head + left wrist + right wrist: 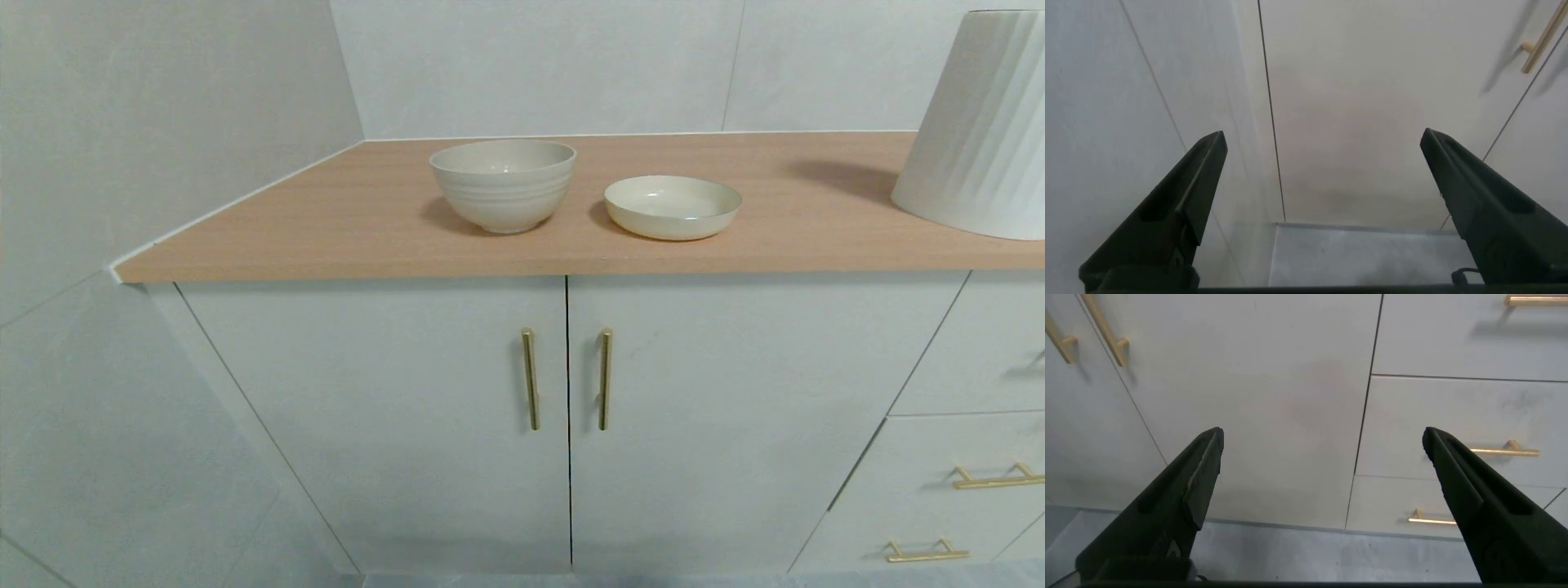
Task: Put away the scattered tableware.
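A deep cream ribbed bowl (503, 183) stands on the wooden countertop (326, 229), near the middle. Right of it, a small gap apart, sits a shallow cream dish (672, 206). Below the counter, two white cabinet doors (392, 408) are closed, each with a gold bar handle (531, 378) by the centre seam. My left gripper (1323, 147) is open, low down, facing the cabinet front near the wall corner. My right gripper (1323, 445) is open too, low before the cabinet front and the drawers (1462, 416), nothing between its fingers.
A large white ribbed lamp shade (980, 122) stands at the counter's right end. Drawers with gold handles (988, 478) lie to the right of the doors. Tiled wall (122, 163) closes the left side and the back. Grey floor (1355, 257) runs below the cabinet.
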